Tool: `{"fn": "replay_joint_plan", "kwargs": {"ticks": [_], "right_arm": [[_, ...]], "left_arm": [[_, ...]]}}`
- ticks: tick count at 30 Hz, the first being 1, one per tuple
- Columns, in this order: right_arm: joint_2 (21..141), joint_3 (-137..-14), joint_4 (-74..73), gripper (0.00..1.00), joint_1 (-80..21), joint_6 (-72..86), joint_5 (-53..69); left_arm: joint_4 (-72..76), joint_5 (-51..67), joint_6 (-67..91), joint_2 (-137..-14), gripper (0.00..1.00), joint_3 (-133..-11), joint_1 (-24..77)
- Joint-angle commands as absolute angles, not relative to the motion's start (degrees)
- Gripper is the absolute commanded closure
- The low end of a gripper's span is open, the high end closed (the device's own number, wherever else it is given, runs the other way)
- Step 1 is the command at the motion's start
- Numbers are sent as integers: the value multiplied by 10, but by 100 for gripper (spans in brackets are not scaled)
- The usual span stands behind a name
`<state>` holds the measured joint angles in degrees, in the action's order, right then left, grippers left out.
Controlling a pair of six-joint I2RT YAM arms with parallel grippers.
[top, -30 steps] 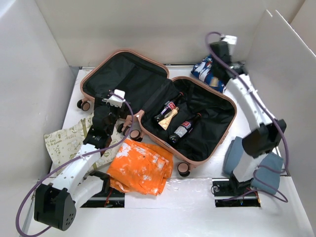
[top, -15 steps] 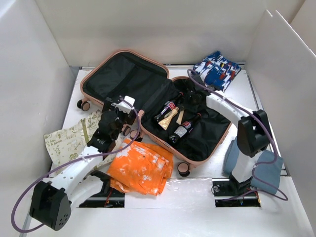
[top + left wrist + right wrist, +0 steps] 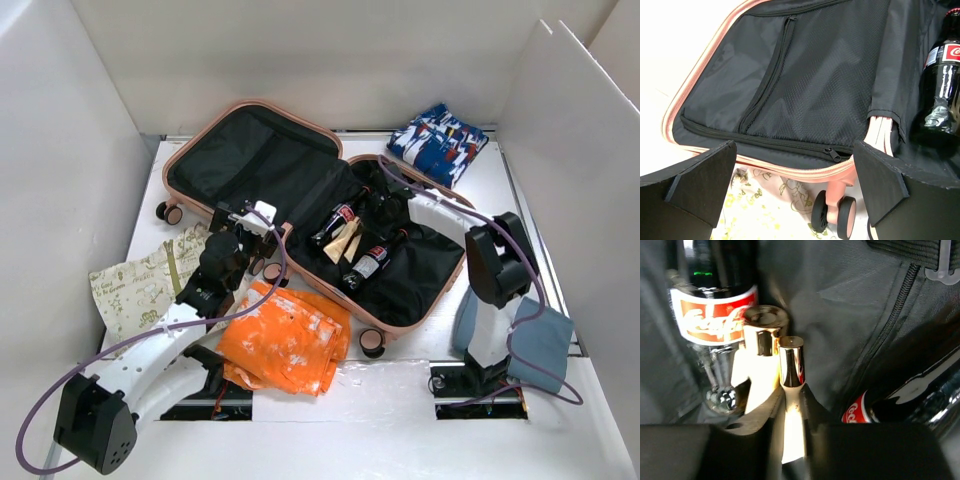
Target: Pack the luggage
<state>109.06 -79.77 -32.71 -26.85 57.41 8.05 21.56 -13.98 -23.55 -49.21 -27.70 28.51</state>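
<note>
Eyes on the luggage (image 3: 235, 160): spread open flat mid-table, ahead of both arm bases, lid half to the left, deeper half to the right. Partly packed, by the look of things.

Down inside the luggage's right half: the right gripper (image 3: 791, 392), pinched nearly closed on a slim gold-capped tube (image 3: 791, 357), pressing in from both sides. Resting against that tube, a fatter gold-capped tube (image 3: 765, 325). Sharing the same half: one cola bottle (image 3: 335, 222) close to the luggage's hinge, a second cola bottle (image 3: 372, 262) nearer the luggage's front rim.

At the luggage's front-left corner: the left gripper (image 3: 795, 170), splayed fully wide, gripping nothing, hovering above the wheels (image 3: 832, 217) and facing the lid's zipped mesh pocket (image 3: 805, 85).

Outside, waiting: an orange garment (image 3: 285, 340) against the luggage's front edge, a printed cream cloth in front of the lid half, a blue patterned cloth (image 3: 440, 140) behind the right half.

Now the worry. Releasing a round, slick tube onto slack black lining, propped on a neighbour: likely to roll or slip toward the bottles. Withdrawing too early, only half-opened: could drag the tube along or snag the lining. Swinging the wrist sideways in such a crowded half: could set a bottle rolling and eat up room needed for the cloth. On the other side, lowering carelessly: risks catching the rim or the zip, or nudging the whole luggage along on those wheels.
</note>
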Motion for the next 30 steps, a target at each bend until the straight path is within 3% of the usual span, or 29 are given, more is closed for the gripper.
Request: {"fn": "replay_joint_plan", "kwargs": {"ticks": [1,2,3,5,6,10,13,15,18,25,30], "right_arm": [[1092,-802,-317,75,-285,588,101],[1092,-802,-317,70,-285,588,106],[1092,-808,-312,57,-285,581,106],[1092,-823,-312,46,-285,556,106],[1084,-831,-312,34,-290,542,85],[1078,-921,-378,12,-290,412,5],[1078,-1019,-431,1,-305,245,-79],[1078,-1085,-536,0,-319,175,-163],[1027,-1063,-597,0,-292,145,-231],[858,-805,-521,0,3,163,-23],[765,-672,-553,0,109,218,-48]], "left_arm": [[234,-148,-236,-480,0,-274,288],[234,-148,-236,-480,0,-274,288],[234,-148,-230,-480,0,-274,288],[228,-148,-230,-480,0,-274,288],[228,-148,-224,-480,0,-274,288],[214,-136,-209,-480,0,-274,288],[203,-126,-193,-485,0,-279,288],[203,-120,-188,-485,0,-279,288],[203,-114,-188,-490,0,-279,288],[221,-109,-188,-496,0,-279,288],[232,-114,-183,-496,0,-266,288]]}}
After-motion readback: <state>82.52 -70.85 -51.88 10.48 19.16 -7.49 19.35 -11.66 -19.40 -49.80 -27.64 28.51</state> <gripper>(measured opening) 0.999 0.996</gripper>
